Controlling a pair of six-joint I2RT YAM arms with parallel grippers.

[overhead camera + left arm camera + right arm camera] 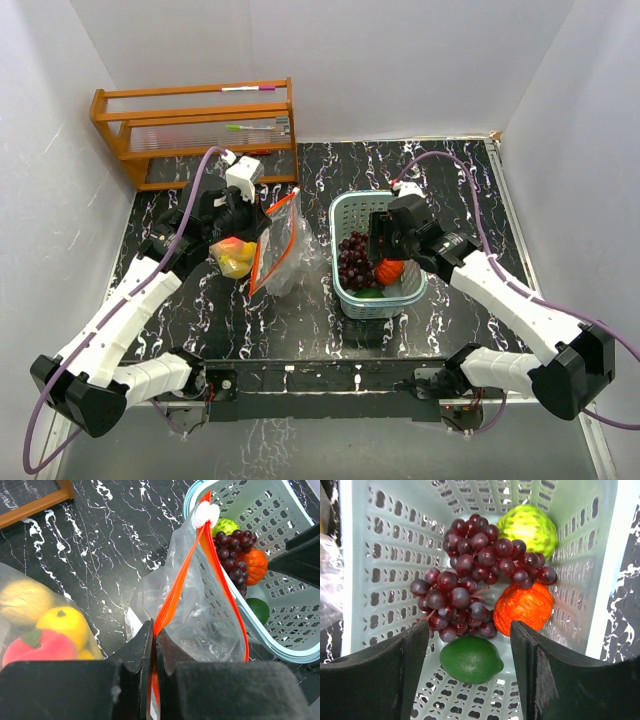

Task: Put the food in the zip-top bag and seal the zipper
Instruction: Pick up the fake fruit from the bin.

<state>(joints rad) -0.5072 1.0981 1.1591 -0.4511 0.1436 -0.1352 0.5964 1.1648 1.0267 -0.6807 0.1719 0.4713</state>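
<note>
Left jaws clamp the zipper edge of the bag (200, 615), its mouth open beside the basket (365, 555); right jaws stand apart over the grapes (465, 580) and orange fruit (525, 605) lying in it, where a shallow grip could let the loose bunch slip.

No text, brand, number or sign can be read in any view. A small white patch low on the zip-top bag (131, 622) could be a label, but it is too small and blurred to make anything out.
</note>
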